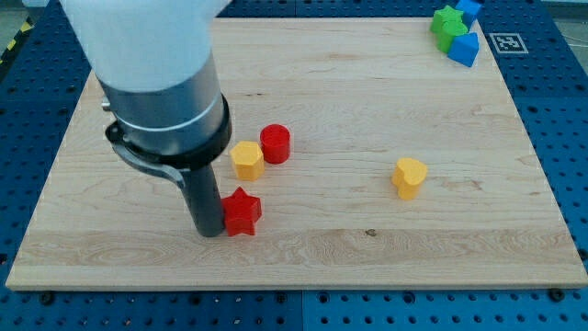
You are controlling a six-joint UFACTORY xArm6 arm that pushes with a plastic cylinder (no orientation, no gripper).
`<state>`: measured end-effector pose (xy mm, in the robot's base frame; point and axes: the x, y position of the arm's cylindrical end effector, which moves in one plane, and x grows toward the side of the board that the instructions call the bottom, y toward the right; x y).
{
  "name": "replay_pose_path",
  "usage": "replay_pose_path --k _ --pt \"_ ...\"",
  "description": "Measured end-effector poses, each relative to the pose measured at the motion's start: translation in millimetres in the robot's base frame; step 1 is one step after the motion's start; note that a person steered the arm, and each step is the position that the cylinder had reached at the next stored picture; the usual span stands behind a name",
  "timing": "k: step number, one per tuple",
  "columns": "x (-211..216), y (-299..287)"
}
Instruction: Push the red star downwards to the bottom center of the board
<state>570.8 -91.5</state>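
Note:
The red star (243, 211) lies on the wooden board (367, 92), left of the middle and in the lower half. My tip (209, 232) stands right against the star's left side, touching it or nearly so. A red cylinder (275, 143) and a yellow hexagonal block (246, 160) sit close together just above the star, toward the view's top.
A yellow heart-shaped block (410, 176) lies right of the middle. In the top right corner a green star-like block (448, 26) and two blue blocks (464, 48) (469, 10) are bunched together. The arm's large body (156, 83) covers the board's upper left.

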Motion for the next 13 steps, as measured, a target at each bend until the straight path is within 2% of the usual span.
replay_pose_path --k 1,2,3,5,9,11,13 --pt "15.5 11.6" --pt "12.4 9.9" --pt "2.1 -10.6" --pt "-44.2 -47.6" --pt "-13.3 -4.4" --pt "-13.4 -2.7" --pt "-33.7 3.2"
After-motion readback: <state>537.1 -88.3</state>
